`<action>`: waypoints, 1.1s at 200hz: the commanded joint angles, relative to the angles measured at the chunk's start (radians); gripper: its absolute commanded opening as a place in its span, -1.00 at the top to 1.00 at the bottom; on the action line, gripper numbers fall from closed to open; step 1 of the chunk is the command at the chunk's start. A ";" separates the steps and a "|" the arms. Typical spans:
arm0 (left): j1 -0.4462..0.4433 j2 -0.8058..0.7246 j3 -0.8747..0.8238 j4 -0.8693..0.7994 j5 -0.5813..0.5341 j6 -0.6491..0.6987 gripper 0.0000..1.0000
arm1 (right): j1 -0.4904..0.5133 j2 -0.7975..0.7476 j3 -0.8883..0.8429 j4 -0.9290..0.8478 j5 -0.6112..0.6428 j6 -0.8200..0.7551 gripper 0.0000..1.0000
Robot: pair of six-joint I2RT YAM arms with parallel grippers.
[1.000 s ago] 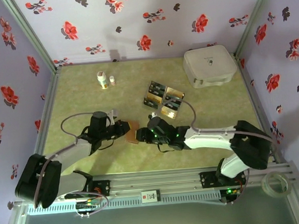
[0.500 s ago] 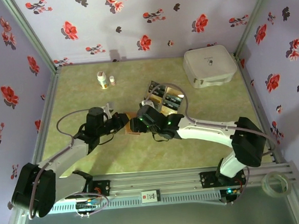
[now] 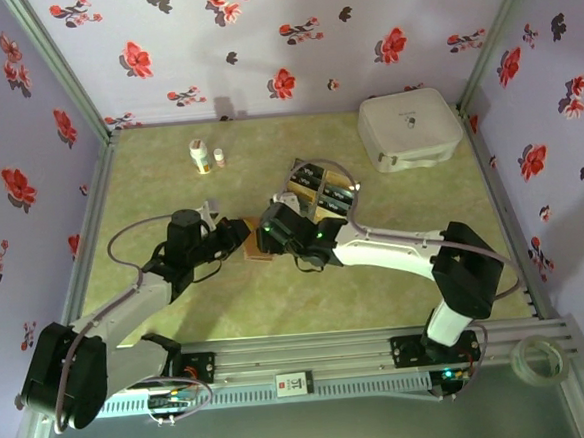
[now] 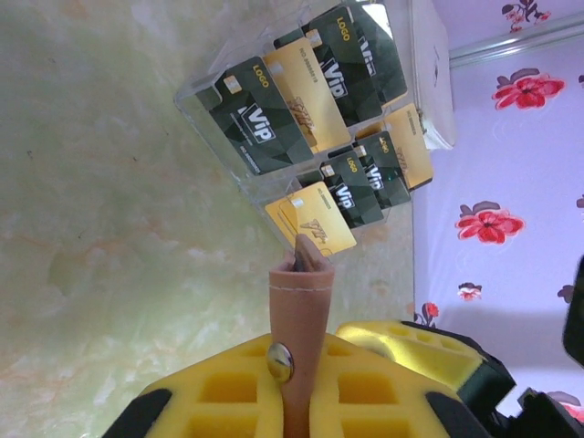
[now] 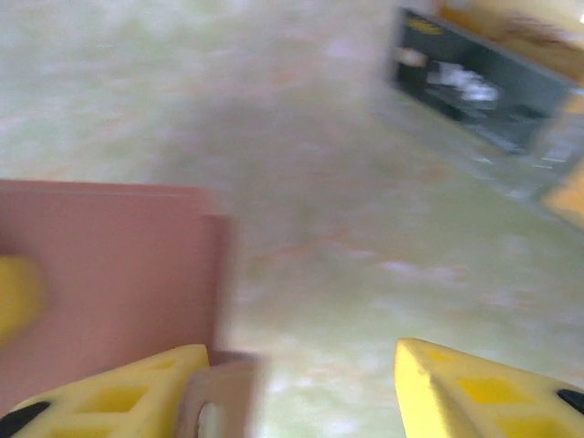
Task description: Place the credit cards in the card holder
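1. Near the table's (image 3: pixel 278 300) middle, the left fingers (image 4: pixel 219 388) are clamping the brown holder (image 4: pixel 301 306), which is showing edge-on in the left wrist view.
2. The right fingers (image 5: pixel 119 397) are standing apart with nothing between them, just beside the holder.
3. Black and gold cards (image 4: pixel 315 109) are sitting in a clear tray (image 4: pixel 190 94) just beyond the holder, one gold card lying nearest it.
4. A white case (image 3: pixel 409 129) is resting at the far right.

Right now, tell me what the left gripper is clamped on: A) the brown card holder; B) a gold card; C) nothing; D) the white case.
A: in the left wrist view the left gripper pinches the card holder edge-on between its yellow fingers.
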 commanded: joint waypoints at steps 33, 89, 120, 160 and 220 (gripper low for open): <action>-0.007 0.007 0.012 0.009 0.008 0.041 1.00 | -0.045 -0.221 -0.152 -0.162 0.091 0.035 -0.12; -0.007 0.017 0.013 -0.020 -0.003 0.081 1.00 | -0.054 -0.270 -0.155 0.047 -0.188 0.062 -0.15; -0.007 0.020 0.013 -0.021 -0.004 0.084 1.00 | -0.058 -0.195 -0.113 0.111 -0.257 0.073 -0.15; -0.007 0.020 0.010 -0.020 -0.003 0.084 1.00 | -0.071 -0.101 -0.082 0.149 -0.266 0.081 -0.08; -0.007 0.025 -0.001 -0.006 -0.003 0.083 1.00 | -0.110 -0.037 -0.087 0.217 -0.330 0.106 0.53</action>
